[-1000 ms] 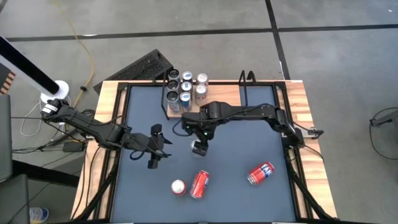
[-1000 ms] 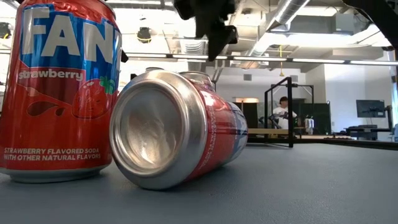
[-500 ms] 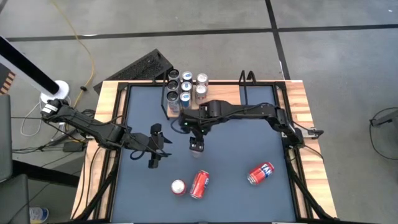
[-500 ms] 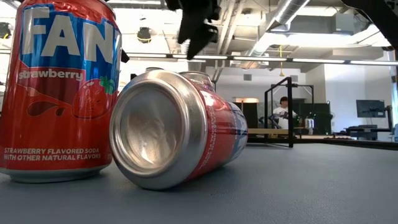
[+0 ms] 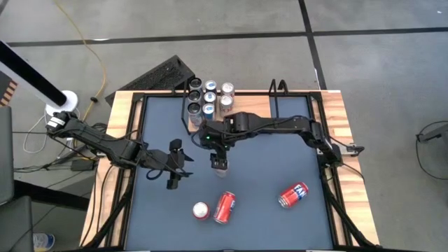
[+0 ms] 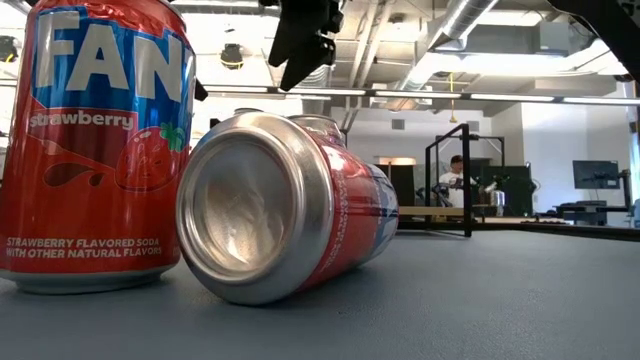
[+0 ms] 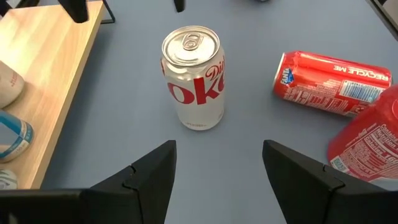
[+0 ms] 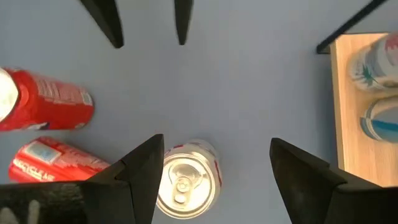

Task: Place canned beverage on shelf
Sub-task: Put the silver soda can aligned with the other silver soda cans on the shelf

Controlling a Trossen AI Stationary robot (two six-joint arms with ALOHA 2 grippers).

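While the right gripper (image 5: 219, 162) hung over the middle of the table (image 5: 280, 133), a silver cola can (image 7: 193, 78) stood upright on the dark mat directly beneath it. The gripper's fingers were spread, one to each side of the can's top in the right wrist view, and touched nothing. In the low view the same gripper sat high at the top of the frame, well clear of the table surface.

The left gripper (image 5: 175, 175) waited left of centre in the high view, pointing toward the silver can. Its fingers were spread too, and it held nothing.

The shelf (image 8: 346, 93) stood at the upper centre of the high view, at the far edge of the mat. Several cans (image 5: 209, 98) were already packed upright on it. The silver can was near the shelf but not on it.

- Lower centre of the high view: an upright strawberry soda can (image 6: 95, 150) and a red can on its side (image 6: 280, 210), just beside each other.
- Lower right of the mat: a third red can (image 5: 294, 194) on its side, well apart from the rest.
- Room beyond the table, low view: a person (image 6: 457, 180), far off.
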